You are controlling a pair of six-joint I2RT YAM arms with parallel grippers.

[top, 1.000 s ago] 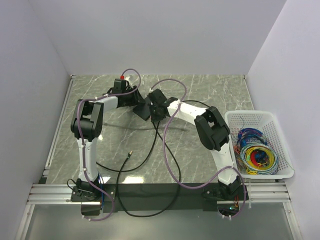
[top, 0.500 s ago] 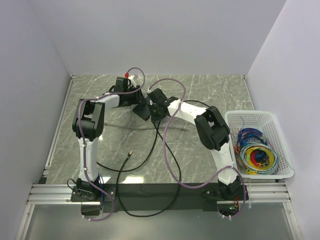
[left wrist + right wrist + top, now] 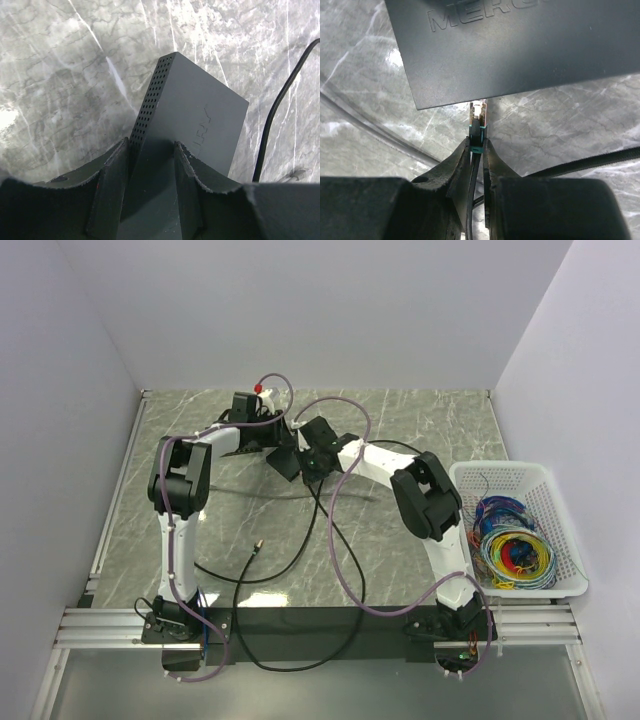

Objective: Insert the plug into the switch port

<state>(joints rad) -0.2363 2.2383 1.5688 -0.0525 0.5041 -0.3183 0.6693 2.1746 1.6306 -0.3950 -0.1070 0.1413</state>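
Observation:
The switch (image 3: 200, 110), a flat black box with a perforated side, is held tilted off the table between the fingers of my left gripper (image 3: 150, 149), which is shut on it. In the top view the switch (image 3: 284, 462) hangs between the two grippers at the back middle. My right gripper (image 3: 476, 142) is shut on the plug (image 3: 478, 111), just behind its teal collar. The pale tip points up and touches the lower edge of the switch (image 3: 520, 45). The sockets are hidden. The left gripper (image 3: 270, 440) and right gripper (image 3: 313, 462) face each other.
The black cable (image 3: 325, 530) loops across the table toward the front edge. Its loose other end (image 3: 258, 546) lies on the marble at front left. A white basket (image 3: 560, 540) with coloured wire coils stands at the right edge. Purple hoses arch over both arms.
My left wrist has moved a little right and back and turned, shifting the switch slightly. The right gripper stays at the switch's edge with the plug.

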